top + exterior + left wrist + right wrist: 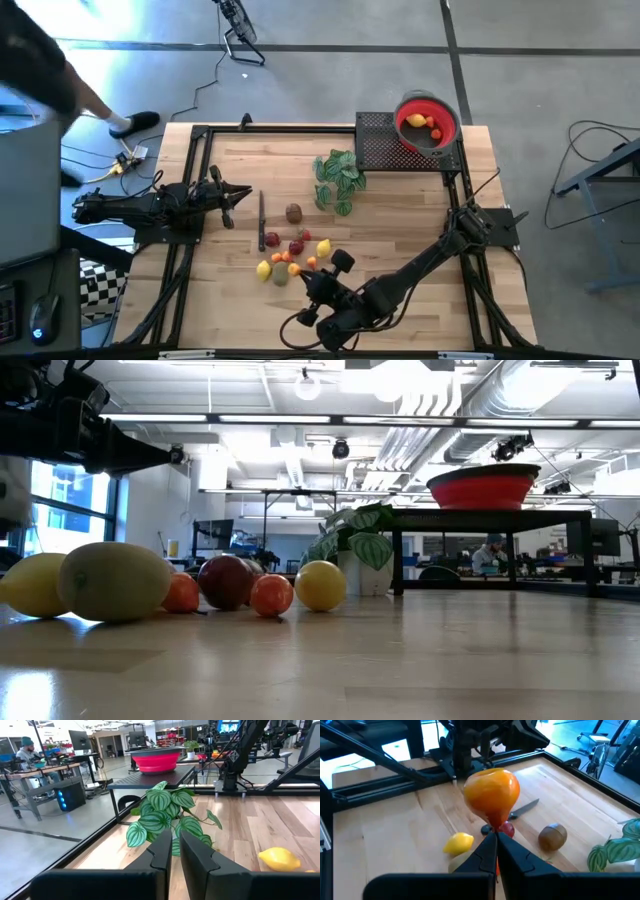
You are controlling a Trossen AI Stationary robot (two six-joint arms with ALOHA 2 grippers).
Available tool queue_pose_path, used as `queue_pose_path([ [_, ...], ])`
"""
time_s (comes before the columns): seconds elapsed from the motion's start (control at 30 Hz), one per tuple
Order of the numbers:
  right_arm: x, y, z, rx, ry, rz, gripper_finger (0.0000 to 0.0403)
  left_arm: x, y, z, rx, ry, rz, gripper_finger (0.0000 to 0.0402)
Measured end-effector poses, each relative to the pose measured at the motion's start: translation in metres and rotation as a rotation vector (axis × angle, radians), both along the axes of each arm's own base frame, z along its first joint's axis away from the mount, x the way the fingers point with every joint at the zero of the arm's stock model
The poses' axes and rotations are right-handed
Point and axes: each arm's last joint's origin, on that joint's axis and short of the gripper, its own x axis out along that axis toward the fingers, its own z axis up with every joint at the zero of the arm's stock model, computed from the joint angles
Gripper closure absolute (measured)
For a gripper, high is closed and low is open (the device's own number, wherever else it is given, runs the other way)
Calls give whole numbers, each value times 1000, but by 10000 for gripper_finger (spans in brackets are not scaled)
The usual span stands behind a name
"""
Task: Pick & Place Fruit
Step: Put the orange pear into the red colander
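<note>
A leafy plant sprig (pixel 338 180) lies near a red bowl (pixel 428 122) on a black stand (pixel 385 148).

Red bowl (pixel 484 487) contents hidden behind its wall in low view. Leftmost lemon (pixel 28 584) cut by frame edge there. Orange fruit (pixel 491 795) blocks pieces behind it in right wrist view. Person (pixel 45 75) blurred, cropped at high view's corner.

Four cameras on one wooden surface (pixel 400 215).
The high view looks straight down on everything; the low view sits at board level, close behind the fruit (pixel 225 582); each wrist view looks forward past its own tool. All share the red bowl (pixel 428 122) or leafy plant (pixel 167 817).
</note>
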Motion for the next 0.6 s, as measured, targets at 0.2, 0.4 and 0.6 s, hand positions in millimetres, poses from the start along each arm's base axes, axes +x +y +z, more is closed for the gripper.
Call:
queue_pose_path([
  [0.2,3,-5,0,4,-3,-16,400,0,0,0,0,-1,0,368],
  [0.4,8,-31,16,-3,30,-16,400,0,0,0,-1,0,0,368],
  [0.6,6,-62,32,-21,88,-61,400,0,0,0,-1,-1,0,368],
])
